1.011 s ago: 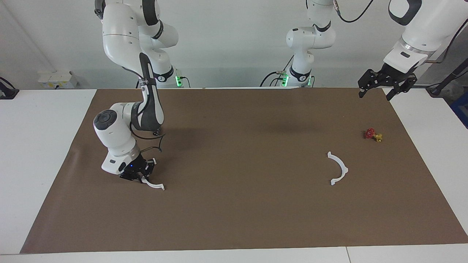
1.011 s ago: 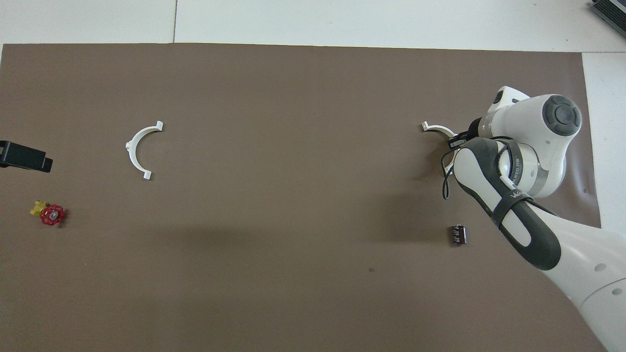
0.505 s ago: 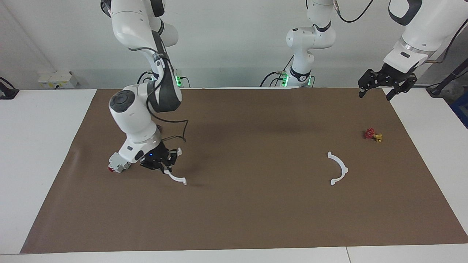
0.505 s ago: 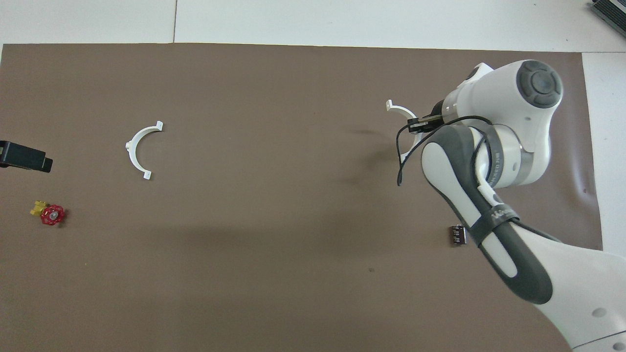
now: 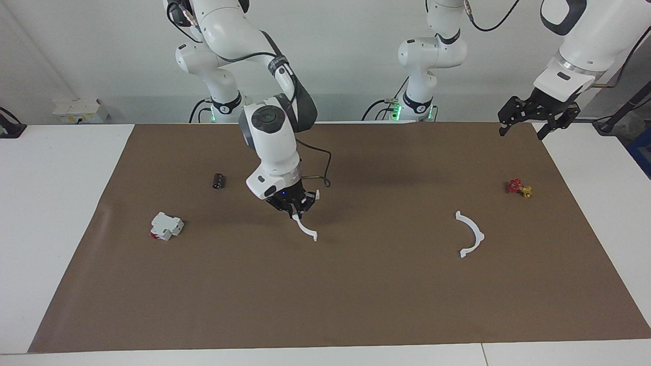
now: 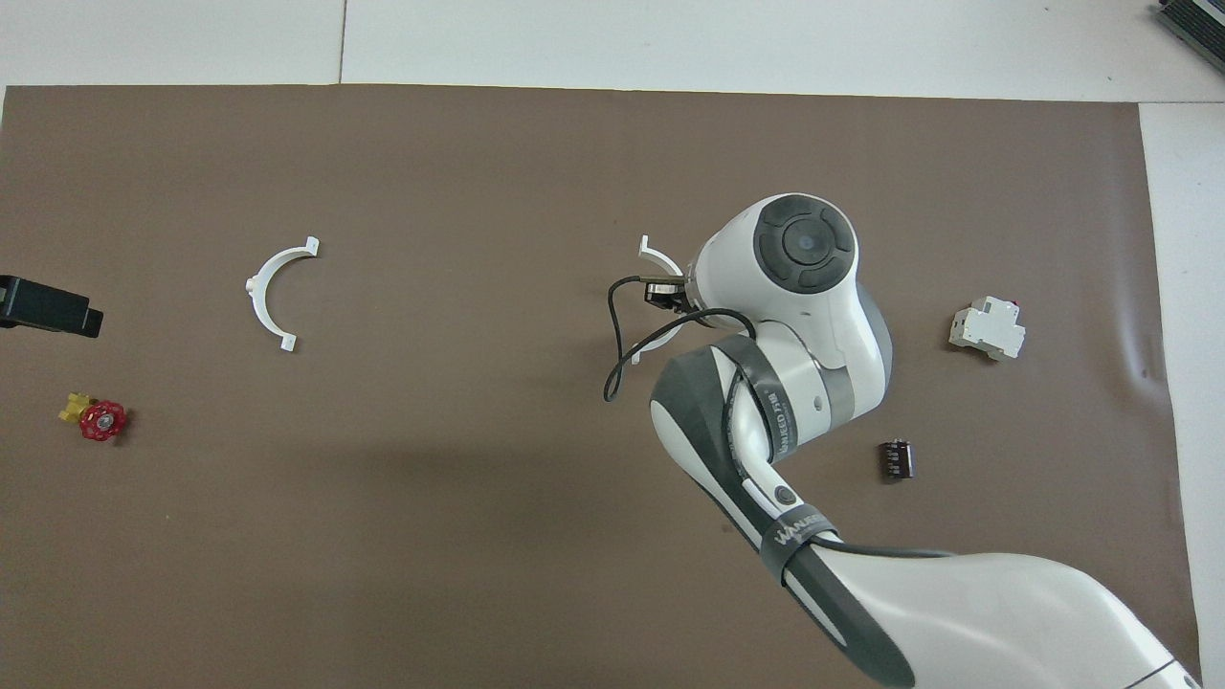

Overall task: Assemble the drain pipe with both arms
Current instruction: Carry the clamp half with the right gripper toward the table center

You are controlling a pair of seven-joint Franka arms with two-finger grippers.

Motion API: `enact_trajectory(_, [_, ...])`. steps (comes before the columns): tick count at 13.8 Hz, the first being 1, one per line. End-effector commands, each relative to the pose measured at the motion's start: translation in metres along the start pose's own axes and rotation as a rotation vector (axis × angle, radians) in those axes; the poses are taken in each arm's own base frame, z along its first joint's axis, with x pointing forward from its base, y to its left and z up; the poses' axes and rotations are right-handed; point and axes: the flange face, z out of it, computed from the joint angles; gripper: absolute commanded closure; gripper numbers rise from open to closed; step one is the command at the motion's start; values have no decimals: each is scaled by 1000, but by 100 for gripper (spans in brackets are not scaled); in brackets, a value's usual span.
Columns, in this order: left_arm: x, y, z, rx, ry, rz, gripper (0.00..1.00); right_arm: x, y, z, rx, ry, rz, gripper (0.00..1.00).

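Over brown mat (image 5: 356,305), right pincer (image 5: 296,212) grips half-ring (image 5: 306,230).

From overhead, my own right wrist hides the middle of the held half-ring (image 6: 654,256); both end tabs show. My left gripper (image 6: 48,308) is cut by the frame edge. Black cylinder's (image 5: 218,181) markings too small.

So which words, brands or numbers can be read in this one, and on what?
"WANEED", partly hidden: on the dark strap of the right arm.
Second strap print on the right arm's wrist: only partly readable.
The white-and-red box, black cylinder: no legible print.
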Motion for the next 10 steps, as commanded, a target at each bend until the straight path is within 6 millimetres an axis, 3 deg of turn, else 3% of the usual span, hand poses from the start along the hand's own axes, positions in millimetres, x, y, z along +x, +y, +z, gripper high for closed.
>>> enact_trajectory(1, [-4, -1, 0, 5, -9, -7, 0, -20, -13, 32, -26, 25, -35, 100])
enact_trajectory(4, [-4, -1, 1, 6, -6, -8, 0, -43, -28, 57, -12, 43, -74, 100])
enact_trajectory(7, [-5, -2, 13, 12, 29, -4, 0, -51, -38, 63, -10, 44, -91, 100])
enact_trajectory(10, [-4, -3, 31, 17, 56, -3, 0, -57, -33, 74, -4, 53, -91, 100])
